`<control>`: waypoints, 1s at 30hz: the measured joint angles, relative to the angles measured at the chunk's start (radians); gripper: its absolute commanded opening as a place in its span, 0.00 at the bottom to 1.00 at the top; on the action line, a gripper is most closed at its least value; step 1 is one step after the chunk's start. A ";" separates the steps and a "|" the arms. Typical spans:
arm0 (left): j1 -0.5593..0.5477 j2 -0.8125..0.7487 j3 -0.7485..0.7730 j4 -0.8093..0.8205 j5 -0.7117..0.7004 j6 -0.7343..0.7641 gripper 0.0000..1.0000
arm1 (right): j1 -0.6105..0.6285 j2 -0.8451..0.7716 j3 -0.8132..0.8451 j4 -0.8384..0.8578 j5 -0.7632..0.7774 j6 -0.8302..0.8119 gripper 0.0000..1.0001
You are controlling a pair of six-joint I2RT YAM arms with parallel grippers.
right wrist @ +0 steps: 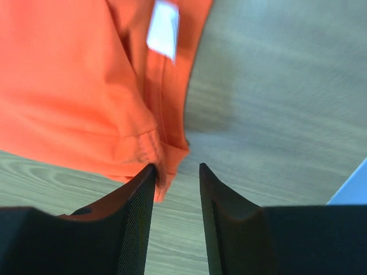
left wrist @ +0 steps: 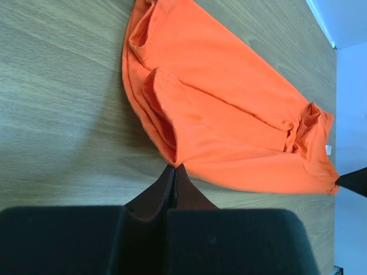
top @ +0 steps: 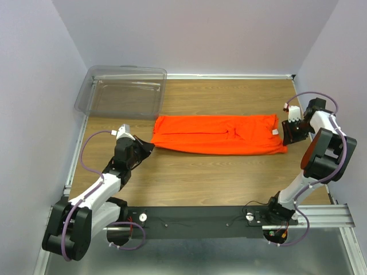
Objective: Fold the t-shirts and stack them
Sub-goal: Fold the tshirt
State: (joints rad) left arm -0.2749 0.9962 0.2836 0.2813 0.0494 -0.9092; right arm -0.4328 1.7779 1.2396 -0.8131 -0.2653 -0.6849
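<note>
One bright orange t-shirt (top: 221, 134) lies folded into a long band across the middle of the wooden table. My left gripper (top: 148, 148) is at the band's left near corner. In the left wrist view that gripper (left wrist: 175, 167) is shut, and the t-shirt (left wrist: 229, 126) fabric runs to a point pinched at its tips. My right gripper (top: 288, 133) is at the right end, by the white neck tag (right wrist: 163, 28). It (right wrist: 176, 169) stands open. The t-shirt (right wrist: 74, 86) hem lies against its left finger, loose on the table.
A clear plastic bin (top: 123, 91) sits at the back left corner of the table. Pale walls close in the left, back and right sides. A metal rail (top: 229, 220) carrying both arm bases runs along the near edge.
</note>
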 measured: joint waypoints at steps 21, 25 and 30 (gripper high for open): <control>0.003 -0.241 -0.054 -0.032 0.050 0.031 0.54 | 0.221 0.245 0.367 0.035 -0.235 0.175 0.43; 0.005 -0.333 -0.054 -0.034 0.074 0.062 0.60 | 0.237 0.353 0.448 0.037 -0.265 0.208 0.43; 0.005 -0.388 -0.054 -0.021 0.102 0.087 0.60 | 0.251 0.435 0.503 0.035 -0.284 0.241 0.42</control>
State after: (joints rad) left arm -0.2703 0.6079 0.2295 0.2600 0.1513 -0.8219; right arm -0.1814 2.2127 1.7424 -0.7776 -0.5495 -0.4438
